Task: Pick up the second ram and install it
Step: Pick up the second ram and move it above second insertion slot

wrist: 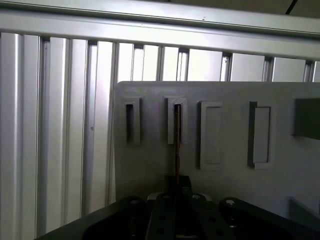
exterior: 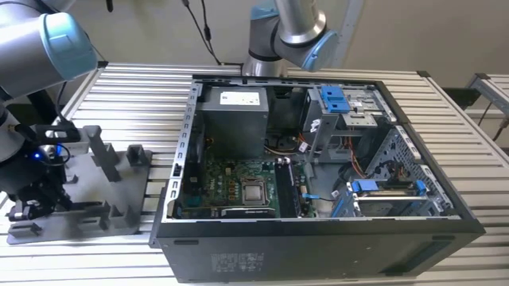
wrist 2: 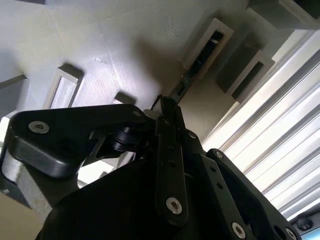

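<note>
Claw (wrist: 177, 184): was closed, gripping the second ram by its near end.
Second ram (wrist: 177, 142): stood edge-on straight ahead of the claw, far end at a slot (wrist: 171, 120).
Holder (wrist: 225, 95): grey, lay beyond the claw on the slatted counter (wrist: 60, 130).

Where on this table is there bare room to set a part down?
Bare slats beyond the tray, and beside the case on the exterior view's right. Crowded: the tray, where the gripper grips the standing ram.
</note>
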